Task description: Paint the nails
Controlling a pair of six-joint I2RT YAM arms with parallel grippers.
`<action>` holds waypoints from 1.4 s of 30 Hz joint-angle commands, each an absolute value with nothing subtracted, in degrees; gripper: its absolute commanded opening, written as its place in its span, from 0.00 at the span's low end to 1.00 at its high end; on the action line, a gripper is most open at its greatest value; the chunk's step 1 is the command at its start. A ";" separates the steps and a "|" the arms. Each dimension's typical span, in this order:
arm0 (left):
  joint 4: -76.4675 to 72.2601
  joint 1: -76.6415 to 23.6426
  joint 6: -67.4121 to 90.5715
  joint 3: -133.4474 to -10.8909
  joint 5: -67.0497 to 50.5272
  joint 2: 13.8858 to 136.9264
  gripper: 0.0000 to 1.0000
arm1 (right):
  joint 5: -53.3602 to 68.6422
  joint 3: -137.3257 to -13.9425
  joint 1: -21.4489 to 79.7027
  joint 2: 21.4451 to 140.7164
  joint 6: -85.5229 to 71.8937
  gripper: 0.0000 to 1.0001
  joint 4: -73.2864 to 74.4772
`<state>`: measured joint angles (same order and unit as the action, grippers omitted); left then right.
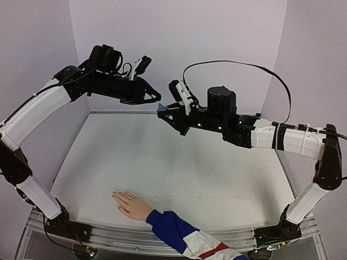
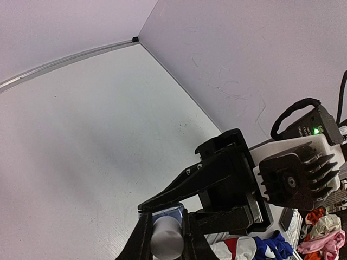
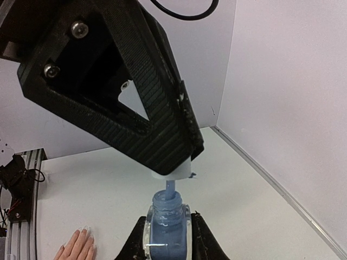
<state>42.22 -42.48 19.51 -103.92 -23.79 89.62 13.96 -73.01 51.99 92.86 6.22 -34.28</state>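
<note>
High above the back of the table, my right gripper (image 3: 168, 230) is shut on a small blue bottle (image 3: 167, 238), which stands upright with its neck open. My left gripper (image 2: 167, 230) is shut on the bottle's white cap (image 2: 166, 242). The cap (image 3: 174, 172) hangs just above the neck, and its blue brush stem (image 3: 170, 190) still dips inside. In the top view both grippers meet at the bottle (image 1: 161, 110). The pale hand (image 1: 132, 205) lies flat near the table's front edge, its nails (image 3: 85, 231) pointing left, far below both grippers.
The hand's blue, white and red sleeve (image 1: 184, 235) crosses the front metal rail (image 1: 108, 234). Purple walls close the back and both sides. A black cable (image 1: 238, 64) loops over the right arm. Coloured cloth (image 2: 324, 232) lies beyond the table.
</note>
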 commanded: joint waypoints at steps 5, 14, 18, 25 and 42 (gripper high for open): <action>40.57 -42.36 19.77 -105.91 -21.09 86.93 0.00 | 15.30 -74.88 52.17 92.29 6.82 0.00 -38.30; 40.40 -42.36 19.56 -105.82 -20.63 86.66 0.00 | 15.44 -74.88 52.21 92.24 6.70 0.00 -38.29; 40.26 -42.36 19.54 -105.74 -20.61 86.57 0.00 | 15.65 -74.97 52.19 92.28 6.60 0.00 -38.32; 40.09 -42.29 19.42 -105.58 -20.41 86.42 0.00 | 15.58 -75.05 52.21 92.29 6.51 0.00 -38.34; 40.00 -42.28 19.16 -105.22 -20.45 85.83 0.00 | 15.55 -75.23 52.18 92.29 6.38 0.00 -38.45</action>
